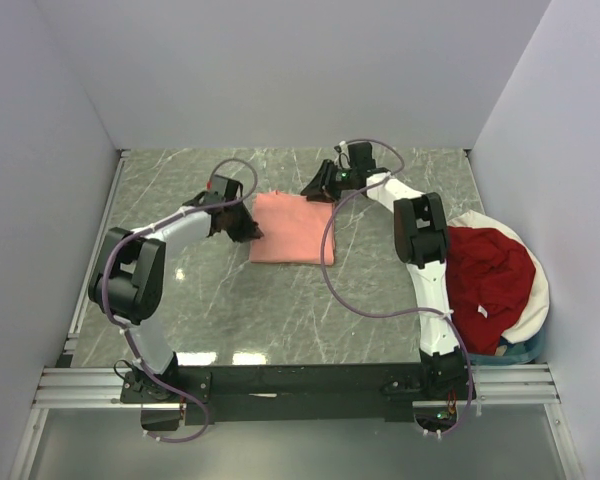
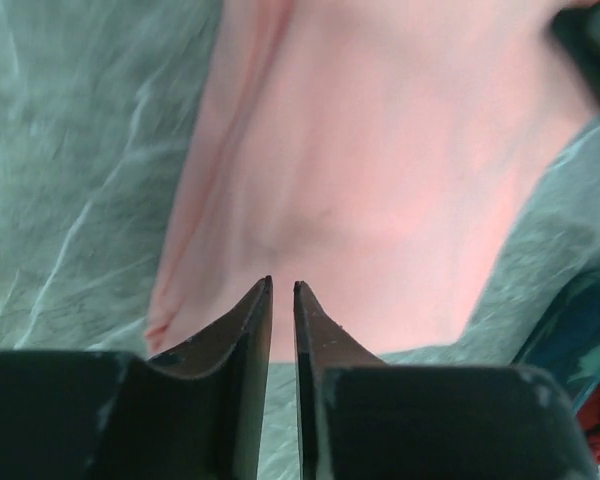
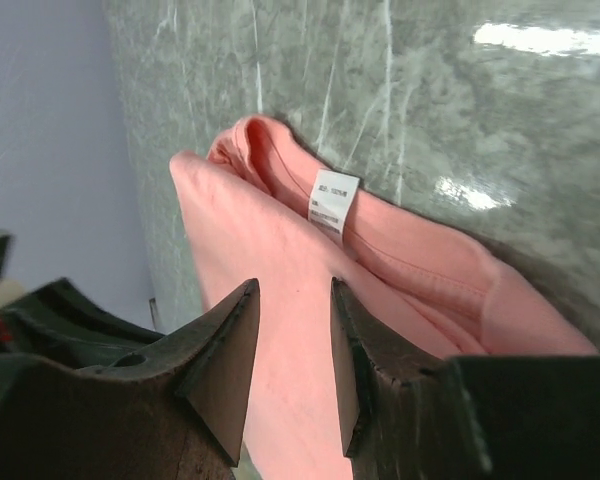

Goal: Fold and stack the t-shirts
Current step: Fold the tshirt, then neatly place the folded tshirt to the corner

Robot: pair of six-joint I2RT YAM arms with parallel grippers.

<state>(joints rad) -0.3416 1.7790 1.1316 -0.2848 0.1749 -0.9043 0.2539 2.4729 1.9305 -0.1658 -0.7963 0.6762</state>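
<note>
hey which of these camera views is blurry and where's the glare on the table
Left wrist view: soft throughout, the pink t-shirt and marble table smeared. Right wrist view: sharper, the neck label fairly clear, bright glare on the table top right. Top external view: sharp, two small light reflections by the table's near edge.

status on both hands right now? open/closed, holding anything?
Left hand: closed, nothing pinched, tips over the pink shirt.
Right hand: open, empty, above the same shirt.
</note>
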